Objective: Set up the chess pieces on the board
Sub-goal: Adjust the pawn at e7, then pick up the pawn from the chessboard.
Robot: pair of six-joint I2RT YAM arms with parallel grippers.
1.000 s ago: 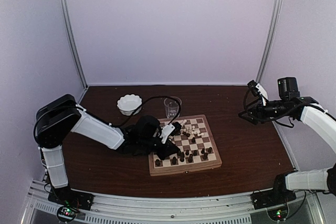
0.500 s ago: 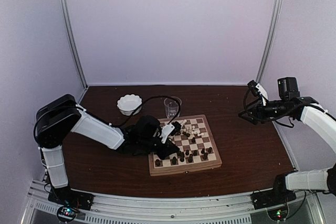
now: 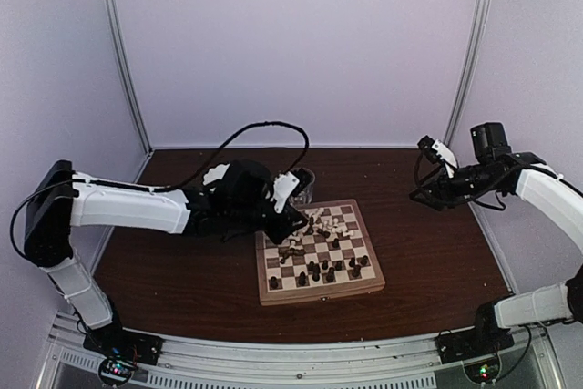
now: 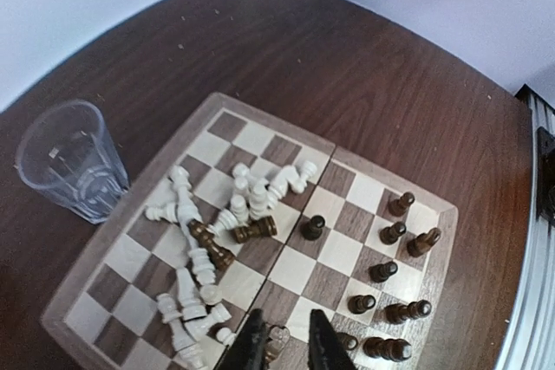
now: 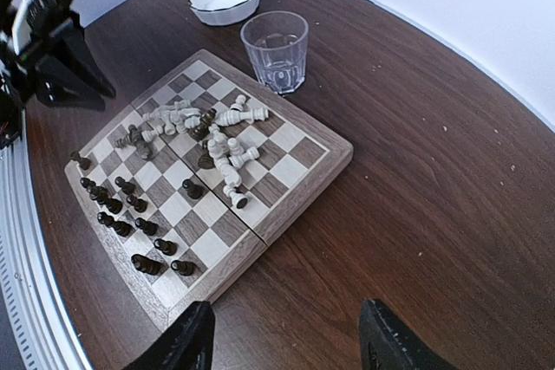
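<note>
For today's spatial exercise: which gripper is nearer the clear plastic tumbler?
Left. The left gripper hovers over the checkered wooden chessboard near the tumbler; the right gripper hangs well off the board's opposite side.

Dark brown wood-grain tabletop (image 3: 428, 252), matte, speckled with pale dust. Three things sit directly on it. A checkered light-wood chessboard (image 3: 321, 292), thick as a box, lies near the middle, turned slightly askew. A clear glass tumbler (image 5: 275, 51) stands upright just beside the chessboard's far edge, not touching it. A white scalloped bowl (image 5: 225, 6) sits just beyond the tumbler, to its left, with a small gap between them.
</note>
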